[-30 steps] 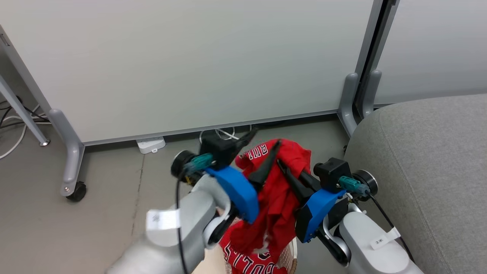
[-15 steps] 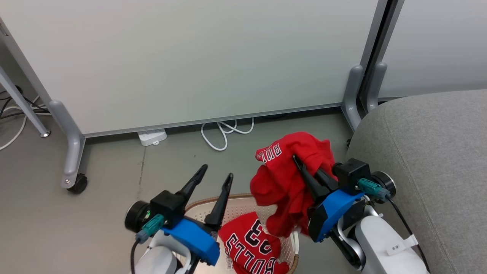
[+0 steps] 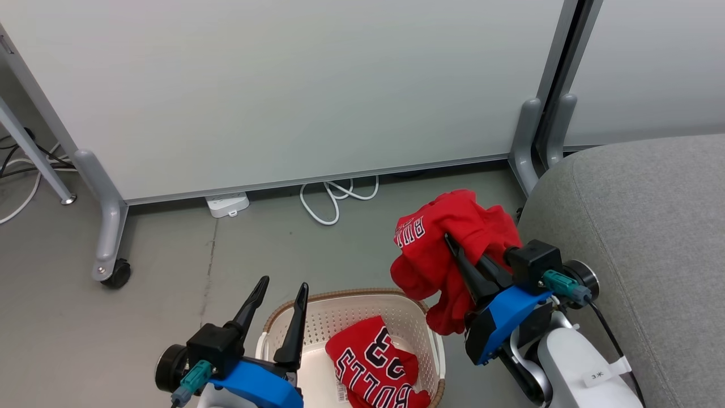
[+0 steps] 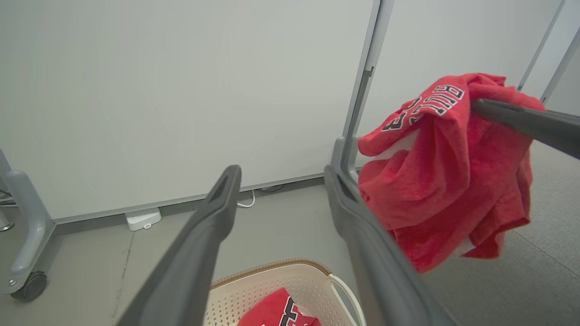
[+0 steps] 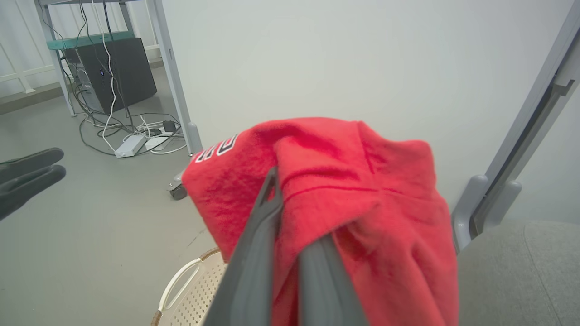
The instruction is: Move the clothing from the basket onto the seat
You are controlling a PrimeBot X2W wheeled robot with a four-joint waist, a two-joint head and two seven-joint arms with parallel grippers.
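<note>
Bunched red fabric garment with black-and-white lettering [image 3: 430, 249]: clamped between the closed fingers of the right gripper [image 3: 456, 249]. Hanging free, above and just right of the oval cream-white perforated plastic basket with a brown rim [image 3: 340, 295]. Near the rounded edge of the large light grey woven seat [image 3: 651, 226], not yet over it. Held high, likely so the trailing folds clear the rim on the way across.

Second red jersey with "BULLS" lettering and numerals [image 3: 374, 362]: crumpled on the basket bottom, untouched.

Left gripper [image 3: 283, 284]: fingers spread wide, empty, poised over the basket's left end, probably ready for that jersey.

Underneath, smooth grey floor [image 3: 255, 249]. Behind, pale partition panel [image 3: 283, 85] on grey legs, one with a black caster [image 3: 116, 275]. White cable loop [image 3: 334, 204] and white power strip [image 3: 226, 204] at the panel's foot.
</note>
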